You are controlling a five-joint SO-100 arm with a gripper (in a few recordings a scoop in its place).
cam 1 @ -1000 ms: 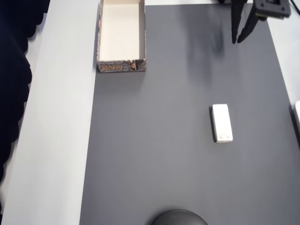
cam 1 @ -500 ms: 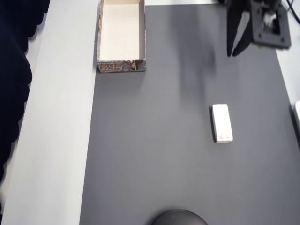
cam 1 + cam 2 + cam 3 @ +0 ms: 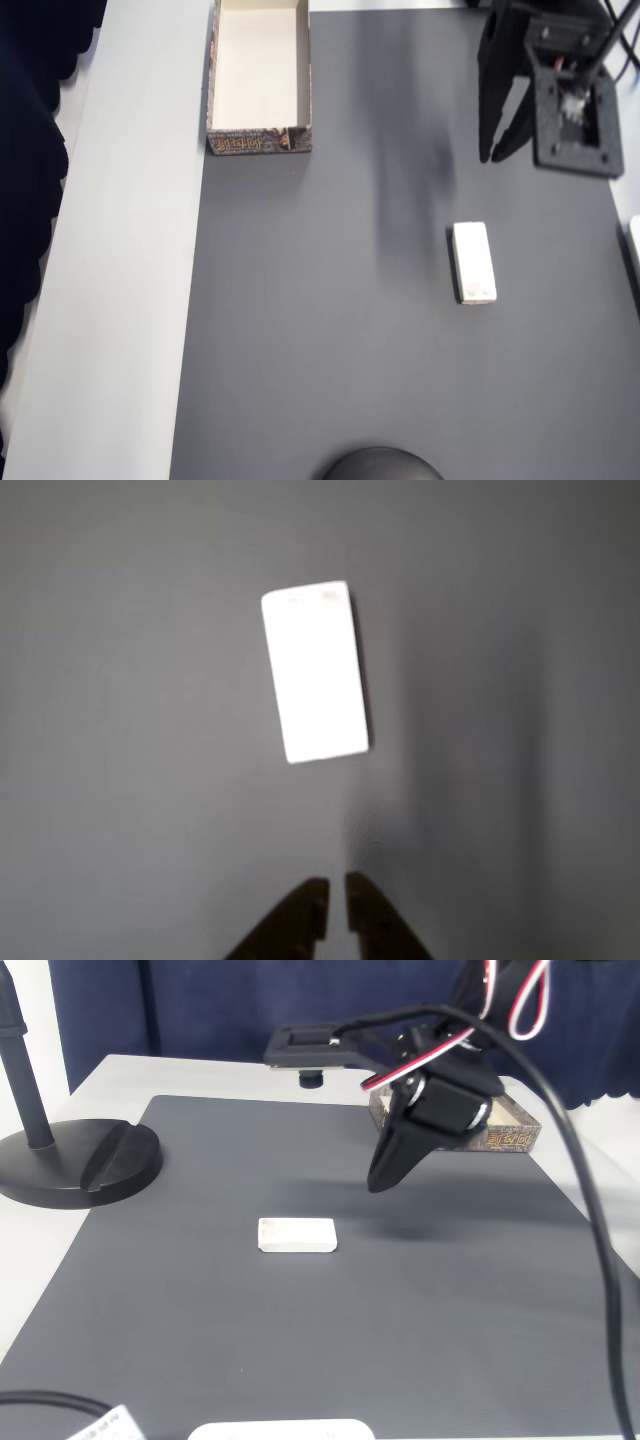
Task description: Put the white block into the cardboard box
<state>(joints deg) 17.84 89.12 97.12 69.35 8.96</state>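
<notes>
- Gripper point(image 3: 497, 155): black, suspended above the grey mat point(image 3: 330, 330), fingertips pointing down. In the wrist view the two fingertips point(image 3: 333, 900) stand almost together with only a thin gap between them; nothing is held.
- White block point(image 3: 472, 262): lies flat on the mat, apart from the gripper. In the fixed view the block point(image 3: 296, 1235) rests in front of and to the left of the gripper point(image 3: 380, 1178).
- Cardboard box point(image 3: 259, 142): open-topped, cream interior, at the mat's top-left corner in the overhead view, well apart from the block.
- Black round stand base point(image 3: 80, 1160): sits at the mat's left edge in the fixed view.
</notes>
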